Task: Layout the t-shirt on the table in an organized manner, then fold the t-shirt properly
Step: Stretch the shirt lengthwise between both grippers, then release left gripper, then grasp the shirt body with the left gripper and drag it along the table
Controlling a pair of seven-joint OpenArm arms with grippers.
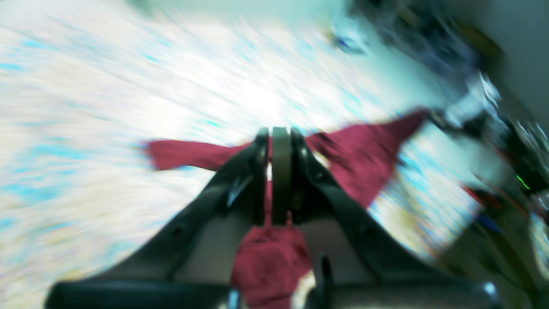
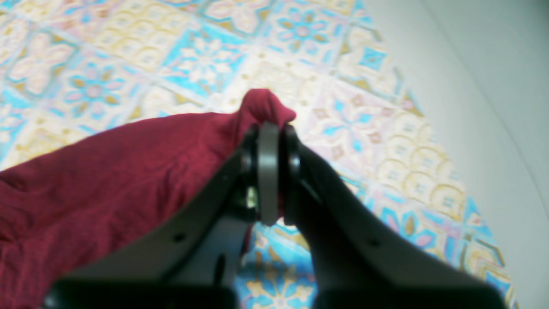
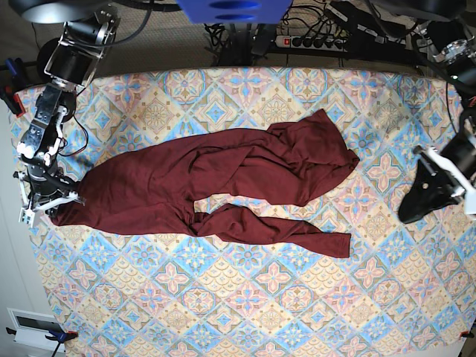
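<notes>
Fabric pinched in closed black right gripper (image 2: 269, 171): thin soft dark maroon long-sleeved t-shirt (image 3: 223, 186), rumpled, spread across diamond-tiled pastel floral table cloth (image 3: 282, 297). Black left gripper (image 1: 281, 171), blurred, seen closed and empty above maroon jersey.

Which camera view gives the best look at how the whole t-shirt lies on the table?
The base view: it shows the entire t-shirt spread crumpled across the table, one sleeve trailing forward. The right wrist view shows only a bunched edge clamped in the right gripper. The left wrist view is motion-blurred, showing the t-shirt beyond the empty left gripper.
</notes>
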